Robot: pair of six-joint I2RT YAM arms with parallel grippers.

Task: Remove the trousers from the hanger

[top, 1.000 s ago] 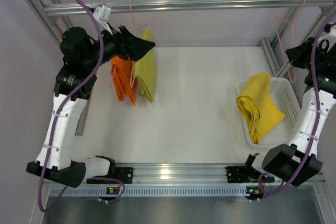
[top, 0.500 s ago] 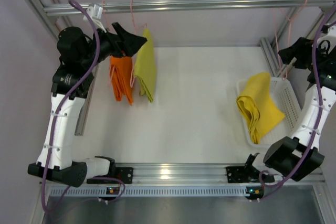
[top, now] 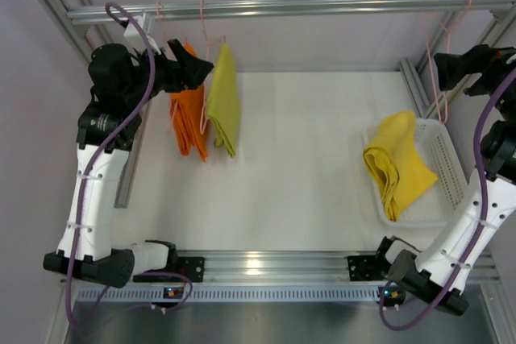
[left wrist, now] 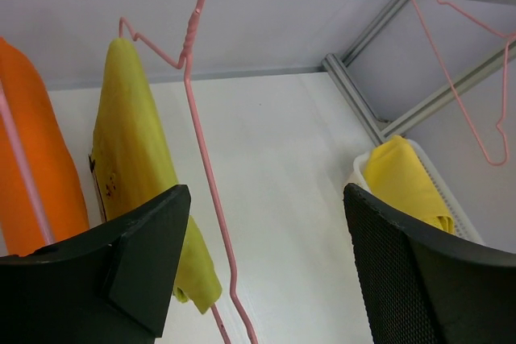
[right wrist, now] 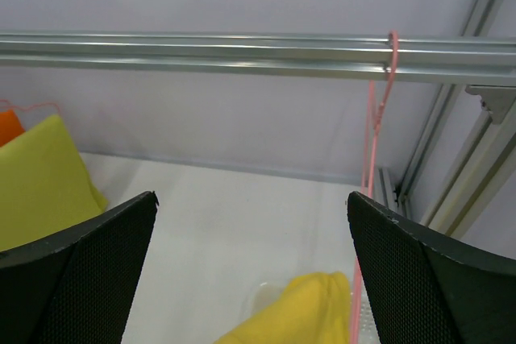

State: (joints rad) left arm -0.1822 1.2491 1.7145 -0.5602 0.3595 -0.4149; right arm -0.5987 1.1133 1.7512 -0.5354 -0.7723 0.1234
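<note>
**Top view:** The left gripper (top: 197,67) hovers far left by the orange trousers (top: 187,125) and green trousers (top: 224,104), both hanging. The yellow trousers (top: 399,165) lie in the basket (top: 446,136).

**Left wrist:** Here the jaws show apart, astride the green pair's hanger (left wrist: 205,175). The grip should take cloth, not wire.

**Right wrist:** The right gripper (right wrist: 251,199) gapes empty before a bare hanger (right wrist: 372,134).

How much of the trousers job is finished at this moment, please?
Done: the yellow trousers lie in the basket. In hand: nothing; the left claw is open near the yellow-green trousers, the right claw open too. Left: those and the orange trousers hang on hangers.
</note>
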